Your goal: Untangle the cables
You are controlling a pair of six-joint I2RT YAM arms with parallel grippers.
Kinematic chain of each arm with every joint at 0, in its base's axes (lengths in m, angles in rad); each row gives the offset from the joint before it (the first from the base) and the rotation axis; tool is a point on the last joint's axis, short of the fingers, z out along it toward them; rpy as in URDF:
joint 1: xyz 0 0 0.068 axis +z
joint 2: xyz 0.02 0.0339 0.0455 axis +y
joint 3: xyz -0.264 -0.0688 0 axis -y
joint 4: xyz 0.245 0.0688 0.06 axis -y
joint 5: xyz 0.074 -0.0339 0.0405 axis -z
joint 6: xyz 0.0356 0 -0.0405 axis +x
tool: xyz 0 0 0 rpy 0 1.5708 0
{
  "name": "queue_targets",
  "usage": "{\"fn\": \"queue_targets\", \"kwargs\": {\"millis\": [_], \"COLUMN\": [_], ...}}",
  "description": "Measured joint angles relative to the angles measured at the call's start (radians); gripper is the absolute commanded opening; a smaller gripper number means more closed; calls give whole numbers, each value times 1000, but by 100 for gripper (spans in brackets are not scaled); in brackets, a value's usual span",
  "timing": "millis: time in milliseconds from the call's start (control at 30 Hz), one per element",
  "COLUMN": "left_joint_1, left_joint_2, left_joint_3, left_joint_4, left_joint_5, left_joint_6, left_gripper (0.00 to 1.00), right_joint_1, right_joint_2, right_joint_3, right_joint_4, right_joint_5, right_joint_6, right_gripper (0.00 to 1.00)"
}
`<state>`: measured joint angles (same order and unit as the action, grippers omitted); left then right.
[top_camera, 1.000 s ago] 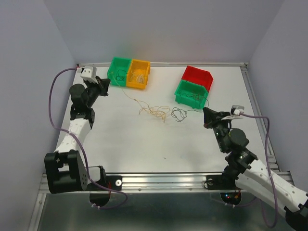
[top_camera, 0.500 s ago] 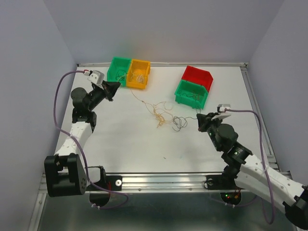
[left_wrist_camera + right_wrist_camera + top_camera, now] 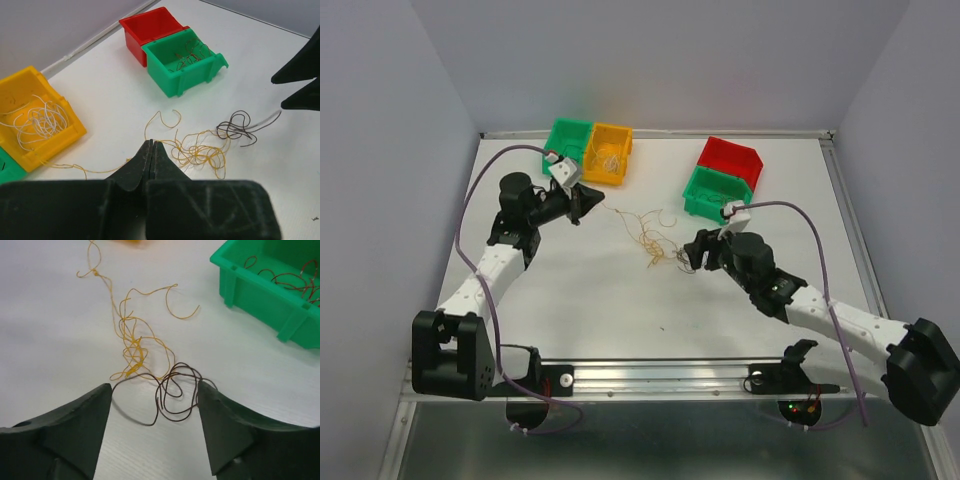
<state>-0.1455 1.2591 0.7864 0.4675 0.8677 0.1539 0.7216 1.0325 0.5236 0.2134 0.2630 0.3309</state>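
Converged | left end effector (image 3: 151,146) clamps cable (image 3: 196,150) | right end effector (image 3: 155,386) spread

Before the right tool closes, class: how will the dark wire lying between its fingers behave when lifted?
The dark wire holds open loops, so it is probably springy rather than limp. Being hair-thin, it looks very light. It overlaps the orange strand, so that may drag along.
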Motion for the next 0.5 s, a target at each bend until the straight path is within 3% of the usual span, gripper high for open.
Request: {"fn": "queue_targets", "kwargs": {"millis": [67,267,300,367,400,433,500], "left_joint_1": [2,2,2,0,-2,-6,-14], "left_joint_2": [-18,-115,-141,-172,-190,-195,-194], "left_joint_3": [16,140,174,209,231,237,243], "left_joint_4": [-37,-162,-189,-217,-235,-239,-256], "left_joint_5": [14,68,71,69,60,56,32], "left_joint_6": [8,27,31,41,61,66,89], "left_gripper": [0,1,7,29,45,45,59], "right_joint_1": [0,0,0,0,1,0,0], "right_joint_2": [50,279,336,444,481,497,526], "right_joint_3": [4,96,146,252,294,312,342], "right_joint_4": [43,209,217,234,234,234,224], "right_joint_5": [-34,-204,-219,-229,-214,-208,-152], "right_joint_6": [-19,-136,-150,-165,-164,-162,-142], "right_gripper": [98,98,98,98,97,97,97]}}
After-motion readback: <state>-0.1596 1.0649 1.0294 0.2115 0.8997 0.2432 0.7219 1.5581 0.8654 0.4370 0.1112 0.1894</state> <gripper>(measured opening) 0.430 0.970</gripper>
